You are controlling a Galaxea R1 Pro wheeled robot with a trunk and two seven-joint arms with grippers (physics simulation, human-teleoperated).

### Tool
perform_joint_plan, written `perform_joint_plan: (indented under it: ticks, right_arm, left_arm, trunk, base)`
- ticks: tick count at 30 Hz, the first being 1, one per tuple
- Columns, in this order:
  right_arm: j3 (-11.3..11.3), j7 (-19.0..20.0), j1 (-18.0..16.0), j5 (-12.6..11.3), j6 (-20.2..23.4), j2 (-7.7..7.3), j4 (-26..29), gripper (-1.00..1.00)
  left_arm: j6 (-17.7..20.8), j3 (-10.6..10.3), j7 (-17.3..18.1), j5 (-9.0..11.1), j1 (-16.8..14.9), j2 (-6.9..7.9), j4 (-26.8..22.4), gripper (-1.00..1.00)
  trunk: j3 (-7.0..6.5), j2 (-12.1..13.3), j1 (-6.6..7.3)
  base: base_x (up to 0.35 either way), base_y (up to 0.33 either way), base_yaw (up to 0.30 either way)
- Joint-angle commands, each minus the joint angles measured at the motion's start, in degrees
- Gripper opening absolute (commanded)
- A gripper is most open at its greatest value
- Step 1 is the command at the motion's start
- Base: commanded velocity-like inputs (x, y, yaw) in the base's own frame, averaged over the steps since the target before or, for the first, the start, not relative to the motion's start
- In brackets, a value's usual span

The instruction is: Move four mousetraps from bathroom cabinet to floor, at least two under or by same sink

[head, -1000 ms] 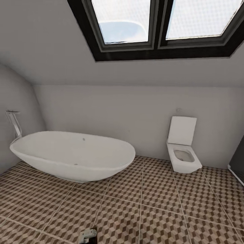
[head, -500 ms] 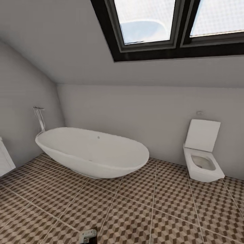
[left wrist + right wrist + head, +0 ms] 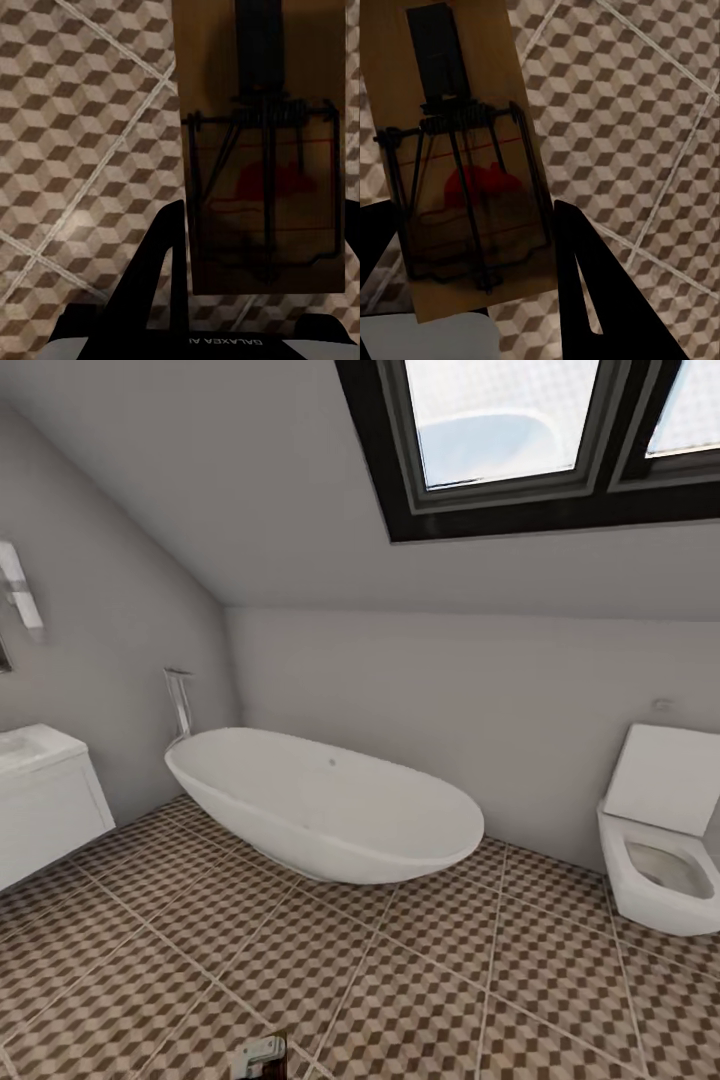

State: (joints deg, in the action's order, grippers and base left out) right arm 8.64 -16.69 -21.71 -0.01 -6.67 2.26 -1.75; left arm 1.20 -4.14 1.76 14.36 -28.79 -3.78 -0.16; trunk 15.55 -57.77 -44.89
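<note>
In the left wrist view, my left gripper point(image 3: 259, 232) is shut on a mousetrap point(image 3: 262, 150), a brown board with a wire spring and a red mark. It hangs above the cube-patterned bathroom floor point(image 3: 75, 150). My right gripper point(image 3: 472, 232) is shut on a second mousetrap point(image 3: 457, 165), also held over the floor point(image 3: 645, 112). The head view has the sink point(image 3: 45, 805), a white straight-edged basin, at the left edge above the bathroom floor point(image 3: 400, 960). The cabinet is in view.
A big oval white bathtub point(image 3: 320, 810) with a tall tap point(image 3: 180, 700) stands against the far wall. A white square toilet point(image 3: 665, 840) is at the right. A dark-framed skylight point(image 3: 520, 440) sits in the sloped ceiling. Open tiles stretch between me and the tub.
The head camera has turned left. The bathtub and toilet now sit further right in the picture, and the sink has come into view at the left edge.
</note>
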Motion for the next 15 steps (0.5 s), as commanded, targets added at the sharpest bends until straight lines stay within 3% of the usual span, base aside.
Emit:
perform_joint_plan:
  ticks: [1, 15]
  right_arm:
    - [0.3, -0.4, -0.1, -0.1, -0.3, 0.02, -0.2, -1.00]
    - [0.3, -0.4, -0.1, -0.1, -0.3, 0.02, -0.2, -1.00]
  left_arm:
    - [0.1, -0.4, 0.0, 0.5, 0.0, 0.00, 0.0, -1.00]
    - [0.1, -0.4, 0.0, 0.5, 0.0, 0.00, 0.0, -1.00]
  trunk:
    - [0.07, 0.0, 0.00]
    - [0.07, 0.0, 0.00]
  base:
    - [0.000, 0.000, 0.297]
    - [0.000, 0.000, 0.297]
